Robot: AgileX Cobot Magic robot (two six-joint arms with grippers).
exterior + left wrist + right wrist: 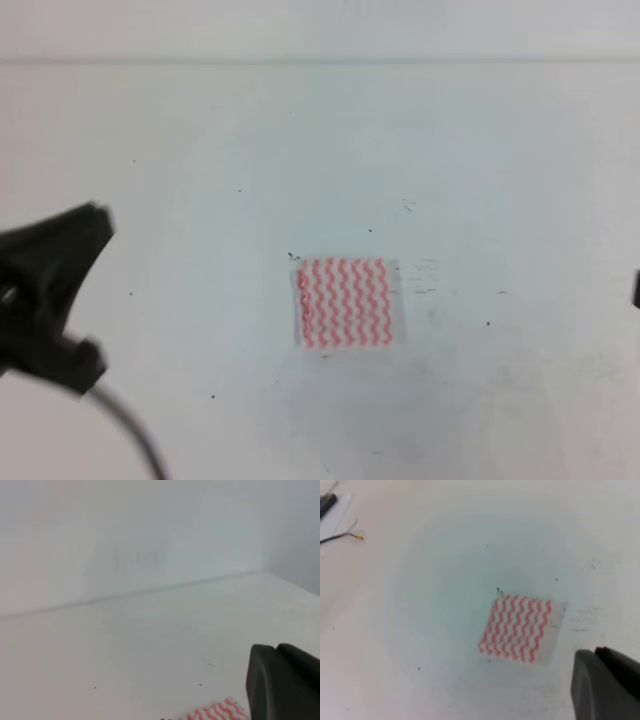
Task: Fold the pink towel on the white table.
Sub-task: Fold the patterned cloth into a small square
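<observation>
**Pink towel folded near mid-counter, both arms clear of it**

You have the thin square pink towel with wavy pink-red and white stripes (345, 303) lying folded on the large plain white counter (200, 150), a little right of the middle in the high view and toward the near half. Its edges look straight; a narrow paler layer shows along its right side. In the right wrist view the same cloth (517, 628) sits just right of centre, turned slightly. In the left wrist view you see only one corner of it (217, 712) at the bottom edge.

Around the towel the counter carries small dark specks and faint scuff marks, the scuffs densest just to the towel's right.

Your left end effector (55, 290) shows as a blurred black shape at the left edge of the high view, well apart from the towel, with a grey cable (130, 430) trailing down from it. Whether it is apart or together you cannot tell. Your right end effector (605, 685) shows as a dark block in the lower right corner of its own wrist view, near the towel but not touching it; again you cannot tell its state.

At the upper left of the right wrist view a thin dark wire with an orange tip (345, 536) lies on the counter, far from the towel.
</observation>
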